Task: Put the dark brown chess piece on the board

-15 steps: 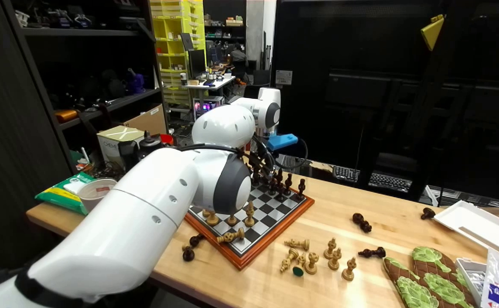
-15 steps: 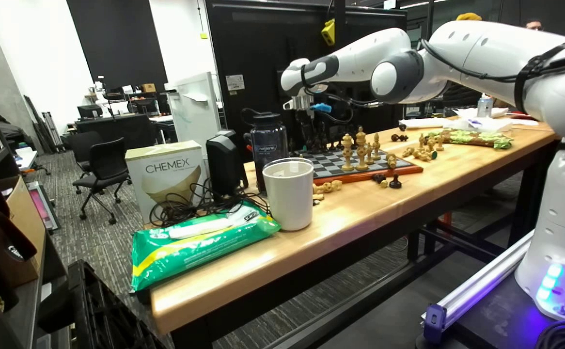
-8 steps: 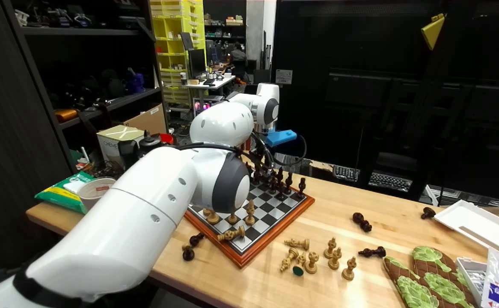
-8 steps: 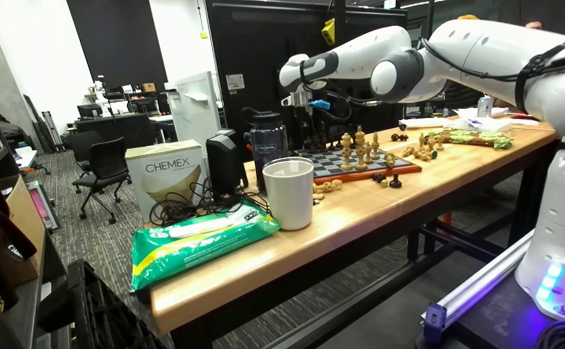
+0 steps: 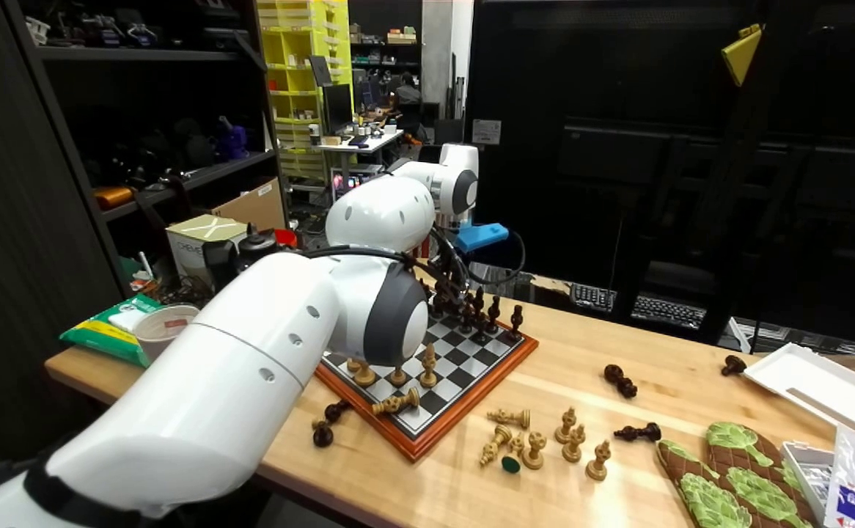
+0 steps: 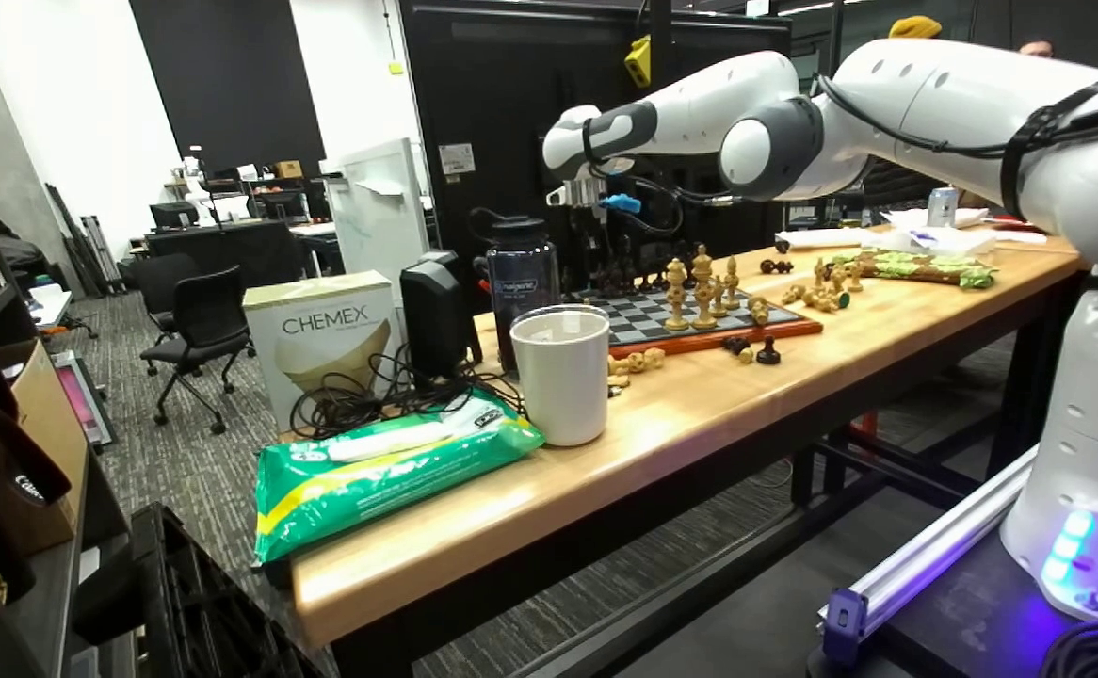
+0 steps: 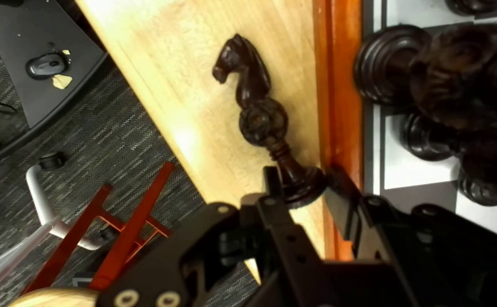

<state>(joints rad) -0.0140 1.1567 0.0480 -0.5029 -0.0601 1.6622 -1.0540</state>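
A dark brown chess piece, a horse-headed knight (image 7: 263, 121), lies on its side over the strip of wood beside the board (image 7: 343, 106). Whether it still rests on the table cannot be made out. My gripper (image 7: 304, 181) is shut on its round base, one finger on each side, while the head points away from the jaws. In both exterior views the chequered board (image 5: 486, 389) shows its reddish-brown frame, with the arm reaching across to its far side. Against the dark background the gripper (image 6: 594, 247) is hard to see there, and the held knight does not show.
Dark pieces (image 7: 391, 64) stand on the board close beside the right finger. The table's edge (image 7: 159, 115) runs near on the left. Pale pieces (image 5: 428, 367) stand on the board; others lie on the table. A dark bottle (image 6: 519, 273) and a white mug (image 6: 563, 377) stand near the board.
The arm's end has risen slightly in both exterior views, then stayed nearly still. My jaws have gone from wide to shut on the knight's base. The visible pieces have not moved.
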